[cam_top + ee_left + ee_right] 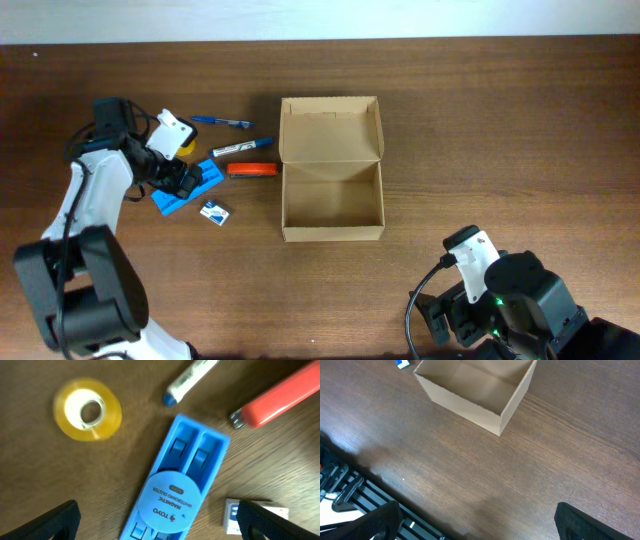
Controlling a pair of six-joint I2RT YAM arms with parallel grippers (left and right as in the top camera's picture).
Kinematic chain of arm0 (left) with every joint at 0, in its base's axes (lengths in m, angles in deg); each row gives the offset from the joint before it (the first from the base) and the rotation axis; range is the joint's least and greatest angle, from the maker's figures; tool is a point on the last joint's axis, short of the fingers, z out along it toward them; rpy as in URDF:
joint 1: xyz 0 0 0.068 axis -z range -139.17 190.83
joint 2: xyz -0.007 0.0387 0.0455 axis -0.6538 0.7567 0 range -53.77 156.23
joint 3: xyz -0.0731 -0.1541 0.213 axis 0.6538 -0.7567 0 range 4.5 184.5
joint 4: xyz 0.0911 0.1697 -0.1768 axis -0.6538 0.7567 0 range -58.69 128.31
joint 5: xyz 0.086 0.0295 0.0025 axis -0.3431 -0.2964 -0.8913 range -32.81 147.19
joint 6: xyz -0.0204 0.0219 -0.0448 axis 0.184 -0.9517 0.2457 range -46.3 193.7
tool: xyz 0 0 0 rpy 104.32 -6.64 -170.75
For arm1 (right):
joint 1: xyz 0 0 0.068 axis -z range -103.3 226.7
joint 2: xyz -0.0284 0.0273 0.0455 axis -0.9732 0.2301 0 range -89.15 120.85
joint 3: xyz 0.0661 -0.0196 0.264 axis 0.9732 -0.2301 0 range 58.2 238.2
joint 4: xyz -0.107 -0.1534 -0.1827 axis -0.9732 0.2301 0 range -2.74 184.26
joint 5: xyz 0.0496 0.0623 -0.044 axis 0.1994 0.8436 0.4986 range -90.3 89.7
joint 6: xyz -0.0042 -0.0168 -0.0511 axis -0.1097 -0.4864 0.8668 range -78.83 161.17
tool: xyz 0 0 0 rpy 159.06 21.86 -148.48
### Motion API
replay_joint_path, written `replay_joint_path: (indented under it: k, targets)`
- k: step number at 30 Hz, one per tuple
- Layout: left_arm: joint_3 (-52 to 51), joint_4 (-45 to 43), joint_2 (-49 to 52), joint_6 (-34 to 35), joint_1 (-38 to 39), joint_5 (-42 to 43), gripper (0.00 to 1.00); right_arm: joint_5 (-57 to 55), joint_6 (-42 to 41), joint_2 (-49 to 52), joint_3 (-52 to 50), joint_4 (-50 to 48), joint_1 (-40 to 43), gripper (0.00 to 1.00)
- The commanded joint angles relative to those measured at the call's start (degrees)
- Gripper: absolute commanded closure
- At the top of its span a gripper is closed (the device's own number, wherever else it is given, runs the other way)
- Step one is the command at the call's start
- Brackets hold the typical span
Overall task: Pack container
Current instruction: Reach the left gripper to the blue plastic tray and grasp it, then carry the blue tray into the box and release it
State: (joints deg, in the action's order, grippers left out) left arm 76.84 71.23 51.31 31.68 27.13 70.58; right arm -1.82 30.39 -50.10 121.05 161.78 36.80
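The tan cardboard container (pixel 332 195) stands open mid-table with its flap lid folded back; it also shows in the right wrist view (pixel 470 390), empty. My left gripper (pixel 185 180) is open, hovering over a blue whiteboard duster (pixel 180 485), one finger on each side of it. Near it lie a yellow tape roll (pixel 87 410), an orange-red stapler (pixel 280 397), a white-and-blue marker (pixel 192 377) and a small white-and-blue box (pixel 250 516). My right gripper (pixel 477 525) is open and empty above bare table near the front edge.
A blue pen (pixel 222 122) lies left of the container's lid. The table's front edge with a black slatted frame (pixel 350 490) is under the right gripper's left side.
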Motion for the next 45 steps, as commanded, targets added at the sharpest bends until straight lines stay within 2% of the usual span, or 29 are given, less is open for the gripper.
replay_joint_path:
  k: [1,3,7,13,14,16,17,19,23,25,28,29,33,35,40,45]
  targets:
    - [0.7,-0.5,2.3,-0.5,-0.3,-1.9,0.00,-0.7,-0.7,-0.4,0.5,-0.2,-0.1,0.01]
    - [0.7,-0.5,3.8,-1.1,0.2,-3.4,0.00,-0.7,-0.7,-0.4,0.5,-0.2,-0.1,0.01]
    - [0.7,-0.9,6.5,-3.9,4.0,-11.7,0.00,-0.7,-0.7,-0.4,0.5,-0.2,-0.1,0.01]
    - [0.7,-3.5,9.5,-4.0,5.7,-11.9,0.00,-0.7,-0.6,-0.4,0.5,-0.2,-0.1,0.01]
    - [0.7,-3.7,9.5,-4.0,5.7,-11.9,0.05,-0.7,-0.6,-0.4,0.5,-0.2,-0.1,0.01]
    - [0.7,-3.7,9.5,-4.0,5.7,-11.9,0.32,-0.7,-0.7,-0.4,0.5,-0.2,-0.1,0.01]
    - [0.7,-3.7,9.5,-4.0,5.7,-11.9,0.42,-0.7,-0.6,-0.4,0.5,-0.2,-0.1,0.01]
    - [0.7,-3.7,9.5,-4.0,5.7,-11.9,0.52,-0.7,-0.7,-0.4,0.5,-0.2,-0.1,0.01]
    - [0.7,-3.2,9.5,-3.8,5.7,-11.9,0.57,-0.7,-0.7,-0.4,0.5,-0.2,-0.1,0.01]
    - [0.7,-3.2,9.5,-1.6,5.7,-11.9,0.57,-0.7,-0.7,-0.4,0.5,-0.2,-0.1,0.01]
    - [1.6,-2.8,9.2,2.6,6.4,-12.0,0.67,-0.7,-0.7,-0.4,0.5,-0.2,-0.1,0.01]
    - [2.3,-2.6,8.8,3.7,6.7,-12.0,0.67,-0.7,-0.7,-0.4,0.5,-0.2,-0.1,0.01]
    - [7.6,1.3,5.5,3.9,9.0,-13.1,0.75,-0.7,-0.7,-0.4,0.5,-0.2,-0.1,0.01]
    - [11.5,4.1,2.1,3.9,10.8,-13.8,0.76,-0.7,-0.7,-0.4,0.5,-0.2,-0.1,0.01]
    - [17.9,5.6,-7.0,3.9,20.8,-13.8,0.76,-0.7,-0.7,-0.4,0.5,-0.2,-0.1,0.01]
    - [18.0,6.0,-8.3,6.5,34.4,-11.0,0.76,-0.7,-0.7,-0.4,0.5,-0.2,-0.1,0.01]
